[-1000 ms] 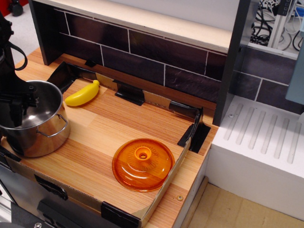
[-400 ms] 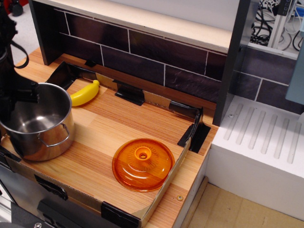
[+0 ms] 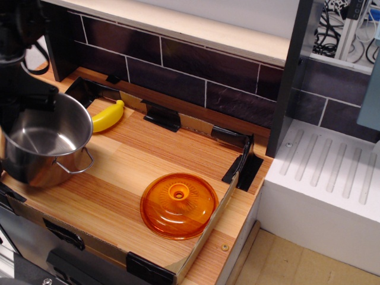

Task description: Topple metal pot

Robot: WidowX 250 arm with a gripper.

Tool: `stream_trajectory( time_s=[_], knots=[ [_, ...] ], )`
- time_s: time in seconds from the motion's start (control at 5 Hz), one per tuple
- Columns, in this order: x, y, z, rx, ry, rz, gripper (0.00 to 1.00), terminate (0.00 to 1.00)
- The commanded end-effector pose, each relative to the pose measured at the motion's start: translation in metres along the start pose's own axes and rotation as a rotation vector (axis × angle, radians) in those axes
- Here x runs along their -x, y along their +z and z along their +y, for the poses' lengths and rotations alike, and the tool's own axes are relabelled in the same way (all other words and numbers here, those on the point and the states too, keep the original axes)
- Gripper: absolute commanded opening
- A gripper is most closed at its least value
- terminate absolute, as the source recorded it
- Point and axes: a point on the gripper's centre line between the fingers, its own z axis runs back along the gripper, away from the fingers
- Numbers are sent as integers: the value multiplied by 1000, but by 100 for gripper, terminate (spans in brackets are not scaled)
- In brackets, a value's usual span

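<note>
Shiny metal pot at the left edge of the wooden counter, tipped with its mouth leaning toward the yellow banana. Black gripper at the far rim, hard to tell if clenched or let go. Best to keep tipping slowly the same way, away from the orange lid.

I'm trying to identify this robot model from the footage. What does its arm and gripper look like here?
Little shows. The arm at the left edge is black throughout, a blocky, matte mass with a thin black cable looping off its side. The gripper is equally dark, with angular parts by the rim of the metal pot. No markings or labels can be made out, and the fingers are too dark to tell apart.
</note>
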Motion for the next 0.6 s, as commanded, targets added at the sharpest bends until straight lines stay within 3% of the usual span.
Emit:
stream_trajectory(
  time_s=[0.0, 0.2, 0.4],
  knots=[
    [3, 29, -19, -190, 47, -128, 0, 0],
    [11, 36, -28, -262, 47, -214, 0, 0],
    [18, 35, -32, -367, 40, -250, 0, 0]
  ],
)
